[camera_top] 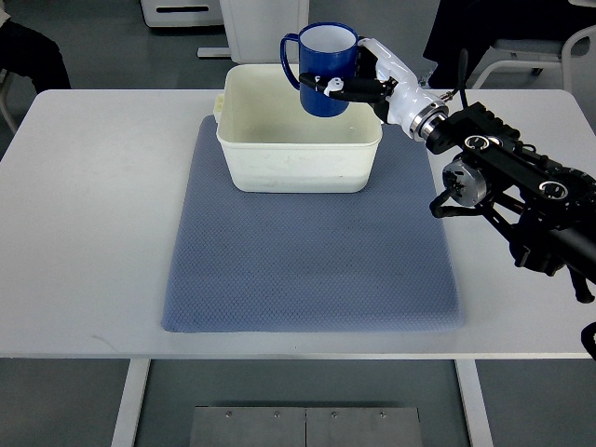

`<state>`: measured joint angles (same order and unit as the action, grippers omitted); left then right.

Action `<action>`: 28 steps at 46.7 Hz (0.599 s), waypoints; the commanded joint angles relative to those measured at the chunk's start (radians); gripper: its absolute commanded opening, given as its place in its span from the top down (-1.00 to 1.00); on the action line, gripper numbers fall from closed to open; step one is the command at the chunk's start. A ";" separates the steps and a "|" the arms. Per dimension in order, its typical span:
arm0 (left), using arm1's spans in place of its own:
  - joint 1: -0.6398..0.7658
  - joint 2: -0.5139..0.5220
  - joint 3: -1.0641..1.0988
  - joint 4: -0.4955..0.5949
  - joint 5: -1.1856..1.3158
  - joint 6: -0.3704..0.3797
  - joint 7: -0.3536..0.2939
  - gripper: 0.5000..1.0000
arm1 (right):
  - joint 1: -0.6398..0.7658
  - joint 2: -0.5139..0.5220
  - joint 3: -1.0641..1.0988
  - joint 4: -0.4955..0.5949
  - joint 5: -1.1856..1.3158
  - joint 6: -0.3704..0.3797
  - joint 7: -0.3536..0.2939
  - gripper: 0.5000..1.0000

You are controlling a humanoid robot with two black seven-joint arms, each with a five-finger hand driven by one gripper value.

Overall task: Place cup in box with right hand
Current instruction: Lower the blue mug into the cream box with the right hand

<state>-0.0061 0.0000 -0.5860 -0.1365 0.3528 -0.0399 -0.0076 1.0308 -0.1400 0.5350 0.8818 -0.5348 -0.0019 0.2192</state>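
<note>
You are holding the blue mug (326, 74) with the right hand (368, 79), whose arm is reaching in from the right edge of the view. The fingers (346, 88) are curling around the mug's side nearest the arm, closed firmly on it, with the handle pointing away to the left. The mug is sitting upright in the air, above the far right part of the cream plastic box (298, 130), and it looks clear of the rim rather than resting on it. The box is standing open and empty on the blue-grey mat (307, 270), which is lying on the white surface (93, 205).

By my reading you are in the carrying step's last stretch, with the mug already over the opening. The next move is calling for a straight lowering into the box, keeping the mug upright and its base inside the right wall, then loosening the fingers only once the base is sitting on the box floor. The left hand is not showing anywhere.
</note>
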 commanded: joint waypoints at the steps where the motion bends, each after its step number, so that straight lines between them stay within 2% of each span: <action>1: 0.000 0.000 0.000 0.000 0.000 0.000 0.000 -1.00 | -0.003 0.022 -0.004 -0.021 -0.004 -0.012 0.002 1.00; 14: 0.000 0.000 0.000 0.000 0.000 0.000 0.000 -1.00 | -0.003 0.092 -0.021 -0.106 -0.017 -0.058 0.008 1.00; 28: 0.000 0.000 0.000 0.000 0.000 0.000 0.000 -1.00 | -0.003 0.108 -0.098 -0.139 -0.017 -0.099 0.043 1.00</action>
<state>-0.0061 0.0000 -0.5860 -0.1365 0.3528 -0.0399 -0.0077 1.0277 -0.0340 0.4392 0.7495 -0.5523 -0.0992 0.2608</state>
